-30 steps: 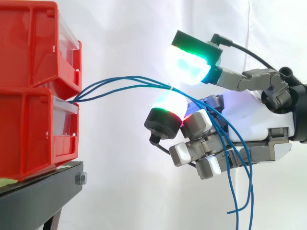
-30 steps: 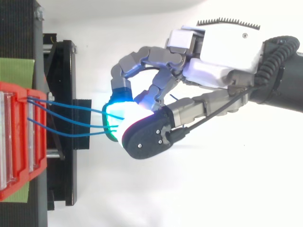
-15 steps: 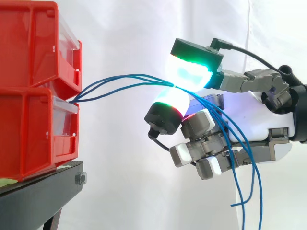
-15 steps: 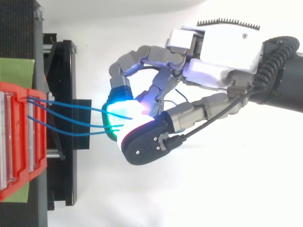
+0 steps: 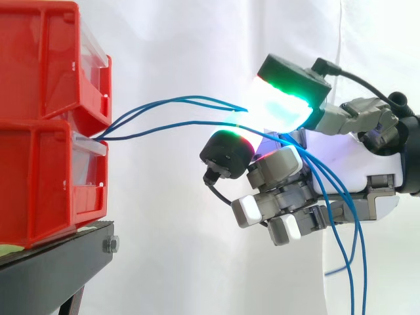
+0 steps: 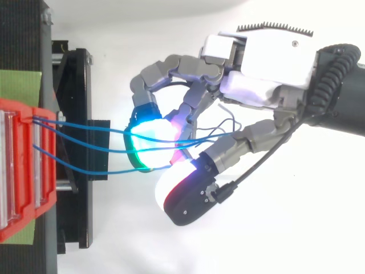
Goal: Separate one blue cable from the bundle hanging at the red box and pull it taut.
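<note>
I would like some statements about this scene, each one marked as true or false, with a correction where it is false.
1. The blue cables run from the red bins to the hand. True.
2. The bins stand on a white table. False: they stand on a black stand.
3. Every cable is stretched straight. False: they curve in slack arcs between the bins and the hand.
4. Past the hand, the cables hang downward. True.
5. In the side view the hand comes in from the left. False: it comes in from the right.
</note>
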Controlling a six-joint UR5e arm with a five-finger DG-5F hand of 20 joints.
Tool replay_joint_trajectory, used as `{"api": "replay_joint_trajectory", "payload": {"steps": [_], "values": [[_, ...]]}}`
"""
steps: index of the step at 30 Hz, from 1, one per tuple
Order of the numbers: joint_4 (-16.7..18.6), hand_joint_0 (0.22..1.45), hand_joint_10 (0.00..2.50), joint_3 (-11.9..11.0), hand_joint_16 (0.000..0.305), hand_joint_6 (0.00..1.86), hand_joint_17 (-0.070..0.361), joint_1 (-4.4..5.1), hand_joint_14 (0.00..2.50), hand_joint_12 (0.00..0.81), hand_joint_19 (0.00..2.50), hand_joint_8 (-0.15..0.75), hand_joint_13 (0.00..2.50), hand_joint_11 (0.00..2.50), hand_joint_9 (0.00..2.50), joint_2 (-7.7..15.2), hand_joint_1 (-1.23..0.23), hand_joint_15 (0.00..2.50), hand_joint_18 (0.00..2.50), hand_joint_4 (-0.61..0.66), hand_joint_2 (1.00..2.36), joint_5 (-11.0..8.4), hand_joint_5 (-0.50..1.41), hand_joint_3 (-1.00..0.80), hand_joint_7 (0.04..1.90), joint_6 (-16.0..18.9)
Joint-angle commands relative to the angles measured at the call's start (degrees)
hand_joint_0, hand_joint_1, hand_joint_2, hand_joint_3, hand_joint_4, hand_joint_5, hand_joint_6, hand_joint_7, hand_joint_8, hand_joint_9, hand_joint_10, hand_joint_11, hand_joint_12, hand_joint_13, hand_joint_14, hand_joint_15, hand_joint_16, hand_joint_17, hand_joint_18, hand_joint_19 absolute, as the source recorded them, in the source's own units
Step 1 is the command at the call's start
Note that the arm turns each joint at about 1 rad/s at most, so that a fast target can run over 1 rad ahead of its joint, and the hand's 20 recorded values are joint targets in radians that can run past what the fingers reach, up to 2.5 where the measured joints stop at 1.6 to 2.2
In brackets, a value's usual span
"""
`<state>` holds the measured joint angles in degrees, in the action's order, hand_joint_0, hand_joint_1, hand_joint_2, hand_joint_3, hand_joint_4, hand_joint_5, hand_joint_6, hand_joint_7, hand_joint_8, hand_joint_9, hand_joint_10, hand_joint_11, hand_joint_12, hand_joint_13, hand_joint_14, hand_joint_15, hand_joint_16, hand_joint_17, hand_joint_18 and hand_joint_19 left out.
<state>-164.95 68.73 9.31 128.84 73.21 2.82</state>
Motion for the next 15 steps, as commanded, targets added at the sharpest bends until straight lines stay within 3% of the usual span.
{"api": "replay_joint_trajectory", "payload": {"steps": [1, 4, 6, 8, 15], "values": [[0.07, 0.44, 0.02, 0.0, 0.058, 0.91, 0.13, 0.01, 0.02, 0.407, 0.82, 0.396, 1.0, 1.22, 1.15, 0.0, -0.95, 0.71, 0.98, 0.15, 1.0, 0.0, -0.11, -0.5, 1.39, -0.01], [0.07, 0.43, 0.02, 0.0, 0.06, 0.9, 0.135, 0.01, 0.02, 0.426, 0.83, 0.403, 1.02, 1.19, 1.15, 0.0, -0.75, 0.7, 1.01, 0.16, 1.0, 0.0, -0.11, -0.5, 1.33, -0.01], [0.07, 0.52, 0.02, 0.0, 0.054, 0.89, 0.121, 0.01, 0.02, 0.395, 0.88, 0.377, 1.02, 1.19, 1.15, 0.0, -0.54, 0.72, 0.98, 0.15, 1.0, 0.0, -0.11, -0.5, 1.33, -0.01], [-0.02, 0.58, 0.02, 0.0, 0.05, 0.88, 0.113, 0.01, 0.03, 0.374, 0.91, 0.369, 1.01, 1.18, 1.15, 0.0, -0.49, 0.73, 0.96, 0.14, 1.0, 0.0, -0.11, -0.5, 1.36, -0.01], [0.07, 0.57, 0.03, 0.0, 0.052, 0.88, 0.116, 0.01, 0.03, 0.391, 0.93, 0.381, 1.04, 1.15, 1.15, 0.0, -0.66, 0.75, 1.01, 0.18, 1.02, 0.0, -0.11, -0.23, 1.43, -0.01]]}}
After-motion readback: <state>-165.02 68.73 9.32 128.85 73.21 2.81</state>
